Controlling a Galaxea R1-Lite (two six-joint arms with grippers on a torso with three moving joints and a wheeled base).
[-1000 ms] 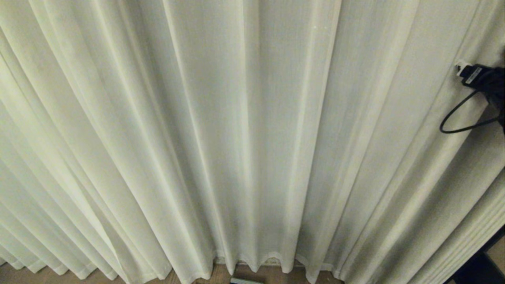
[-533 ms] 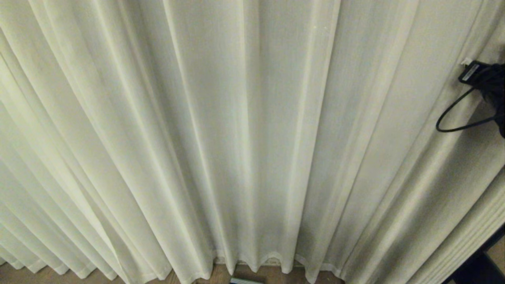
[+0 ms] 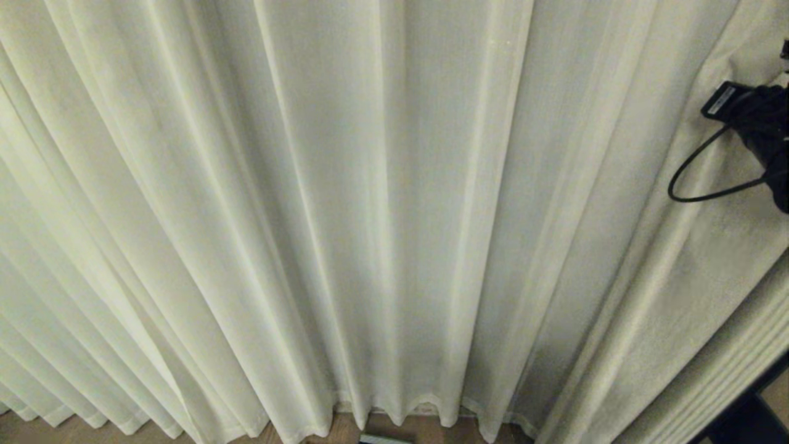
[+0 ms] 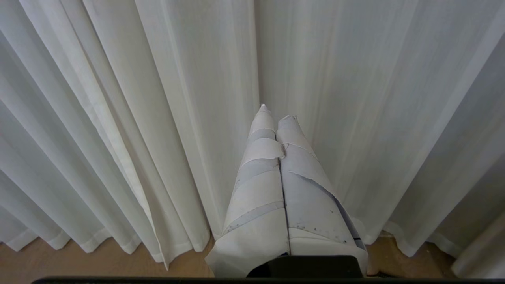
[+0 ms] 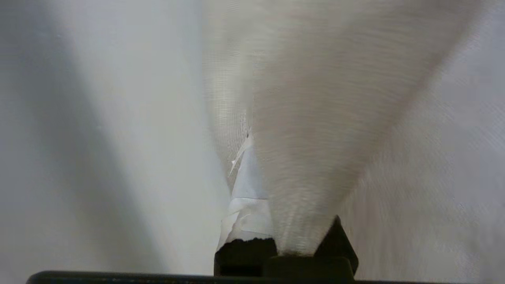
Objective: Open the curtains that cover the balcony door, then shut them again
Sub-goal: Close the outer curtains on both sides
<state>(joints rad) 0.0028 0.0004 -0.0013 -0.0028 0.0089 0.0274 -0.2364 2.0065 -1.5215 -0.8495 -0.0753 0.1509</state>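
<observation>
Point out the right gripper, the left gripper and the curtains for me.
right gripper (image 5: 252,157): right wrist view, fingers pinching a curtain fold.
left gripper (image 4: 274,112): left wrist view, shut fingertips.
curtains (image 3: 345,203): head view, middle pleats.

Soft even indoor light, faint pleat shadows, right wrist view perhaps motion-blurred
</observation>
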